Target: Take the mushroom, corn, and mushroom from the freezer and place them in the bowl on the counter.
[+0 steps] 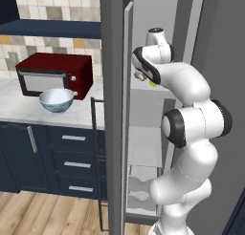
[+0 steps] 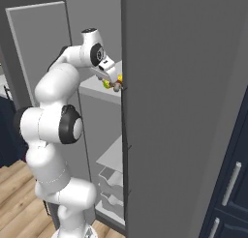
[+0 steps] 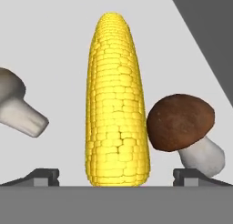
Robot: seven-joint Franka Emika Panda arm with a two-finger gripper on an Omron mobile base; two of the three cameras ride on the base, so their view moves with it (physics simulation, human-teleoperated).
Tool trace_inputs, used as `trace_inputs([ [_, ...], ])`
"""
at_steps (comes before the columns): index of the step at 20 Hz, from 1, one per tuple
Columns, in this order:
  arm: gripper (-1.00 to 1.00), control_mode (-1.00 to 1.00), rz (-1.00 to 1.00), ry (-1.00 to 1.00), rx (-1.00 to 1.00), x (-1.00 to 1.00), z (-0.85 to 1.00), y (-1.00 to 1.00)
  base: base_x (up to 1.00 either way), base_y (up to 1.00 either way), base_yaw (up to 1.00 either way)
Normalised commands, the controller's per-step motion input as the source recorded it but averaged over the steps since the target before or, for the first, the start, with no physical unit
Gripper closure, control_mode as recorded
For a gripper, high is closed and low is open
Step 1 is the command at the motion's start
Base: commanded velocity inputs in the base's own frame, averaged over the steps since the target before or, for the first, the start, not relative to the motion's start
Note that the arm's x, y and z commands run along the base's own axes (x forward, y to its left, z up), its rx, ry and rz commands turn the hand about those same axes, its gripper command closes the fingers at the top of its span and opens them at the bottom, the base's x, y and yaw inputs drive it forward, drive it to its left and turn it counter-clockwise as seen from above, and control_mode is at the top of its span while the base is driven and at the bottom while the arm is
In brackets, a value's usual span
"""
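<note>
In the hand view the yellow corn [image 3: 117, 104] lies lengthwise on the pale freezer shelf [image 3: 54, 45]. My gripper [image 3: 118, 177] is open, and its two dark fingertips [image 3: 42, 176] stand apart on either side of the cob's near end. A brown-capped mushroom [image 3: 179, 123] rests against the corn's right side. A paler mushroom [image 3: 18, 107] lies apart on the left, cut by the frame edge. From the right base view the gripper [image 2: 112, 80] reaches into the freezer [image 2: 179, 111] at upper-shelf height, by the corn [image 2: 119, 79]. The bowl [image 1: 56, 100] sits on the counter [image 1: 19, 112], left of the freezer.
A dark red microwave [image 1: 55, 75] stands behind the bowl. The freezer's long dark handle [image 1: 95, 157] hangs between the counter and the open compartment. Lower shelves and drawers [image 1: 141, 186] sit under the arm. The freezer's dark side wall [image 3: 205, 32] is close on the right.
</note>
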Motion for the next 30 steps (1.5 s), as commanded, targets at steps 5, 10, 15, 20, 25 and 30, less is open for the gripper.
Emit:
trace_inputs([
  [5, -1.00, -1.00, 0.00, 0.00, 0.00, 0.09, -0.18, 0.00, 0.00, 0.00, 0.00],
  [10, -1.00, -1.00, 0.00, 0.00, 0.00, 0.01, -0.20, -0.01, 0.00, 0.00, 0.00],
  [15, -1.00, -1.00, 0.00, 0.01, 0.00, 0.00, -0.24, -0.09, 0.00, 0.00, 0.00],
  [20, -1.00, -1.00, 0.00, 0.00, 0.00, 0.10, -0.02, 0.00, 0.00, 0.00, 0.00],
  [25, -1.00, -1.00, 0.00, 0.01, 0.00, 0.13, 0.00, -0.01, 0.00, 0.00, 0.00],
  [30, -1.00, -1.00, -0.04, 0.06, 0.00, 0.05, 0.00, -0.12, 0.00, 0.00, 0.00],
])
